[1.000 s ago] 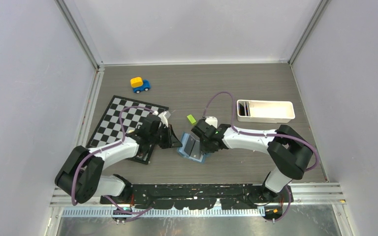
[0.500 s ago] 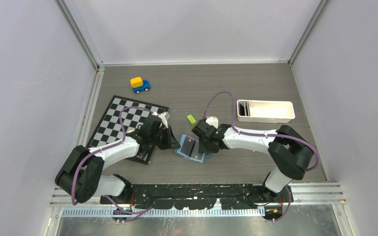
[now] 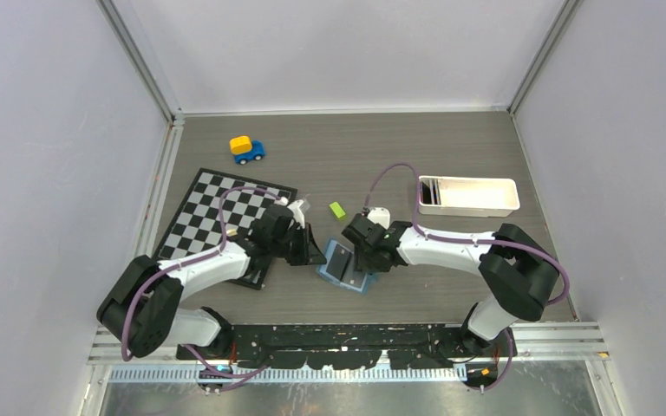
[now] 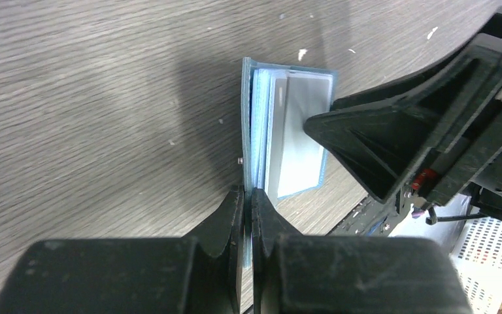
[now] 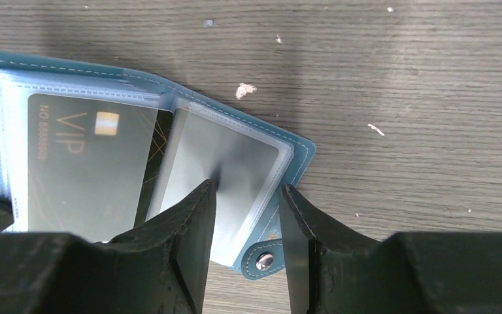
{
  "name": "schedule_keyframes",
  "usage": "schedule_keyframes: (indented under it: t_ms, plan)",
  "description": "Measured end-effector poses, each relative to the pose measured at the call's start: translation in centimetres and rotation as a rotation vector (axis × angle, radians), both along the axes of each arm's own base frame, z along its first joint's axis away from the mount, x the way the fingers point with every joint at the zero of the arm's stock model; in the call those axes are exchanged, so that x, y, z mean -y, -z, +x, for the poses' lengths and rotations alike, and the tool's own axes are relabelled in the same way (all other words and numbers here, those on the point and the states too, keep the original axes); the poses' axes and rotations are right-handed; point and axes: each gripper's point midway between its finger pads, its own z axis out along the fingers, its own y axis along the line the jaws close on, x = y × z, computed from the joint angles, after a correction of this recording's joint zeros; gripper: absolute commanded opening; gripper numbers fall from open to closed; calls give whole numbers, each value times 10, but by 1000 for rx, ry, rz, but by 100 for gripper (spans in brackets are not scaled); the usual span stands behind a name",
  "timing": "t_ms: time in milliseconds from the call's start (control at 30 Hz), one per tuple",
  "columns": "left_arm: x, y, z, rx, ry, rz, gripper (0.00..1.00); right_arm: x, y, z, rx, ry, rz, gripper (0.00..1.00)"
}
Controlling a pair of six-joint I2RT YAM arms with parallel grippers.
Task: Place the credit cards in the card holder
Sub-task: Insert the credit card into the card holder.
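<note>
The teal-blue card holder (image 3: 352,279) lies open on the table between the arms, its clear sleeves fanned out (image 4: 294,150). A dark grey credit card marked VIP (image 5: 85,163) sits inside one sleeve. My left gripper (image 4: 248,196) is shut on the thin edge of the holder's left cover (image 3: 315,255). At the right flap (image 5: 235,163), near the snap tab (image 5: 261,260), my right gripper (image 5: 247,193) is closing with the flap's edge between its fingers. More dark credit cards (image 3: 430,192) stand in the white tray.
The white tray (image 3: 477,198) is at the right back. A lime-green block (image 3: 337,209) lies just behind the holder. A checkerboard mat (image 3: 212,208) lies under the left arm, and a blue and yellow toy car (image 3: 246,148) sits at the back left.
The right gripper has opened and let go of the holder's right flap. The holder has settled flatter, and both grippers shifted slightly right.
</note>
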Motion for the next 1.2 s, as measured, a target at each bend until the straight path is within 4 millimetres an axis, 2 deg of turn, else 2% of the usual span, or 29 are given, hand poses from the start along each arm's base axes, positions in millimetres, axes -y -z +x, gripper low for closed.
schedule_keyframes:
  t_ms: [133, 567, 1000, 1200]
  plan:
    - [10, -7, -2, 18, 28, -8, 0, 2, 3, -2, -6, 7, -3, 39]
    - [38, -19, -11, 49, 90, -17, 0, 3, 5, -1, 6, 16, 15, 37]
    - [41, -16, -5, 66, 57, 33, 0, 7, 3, 1, 35, 52, 67, 37]
    - [44, -11, 1, 73, 43, 61, 0, 26, 1, 0, 63, 90, 31, 40]
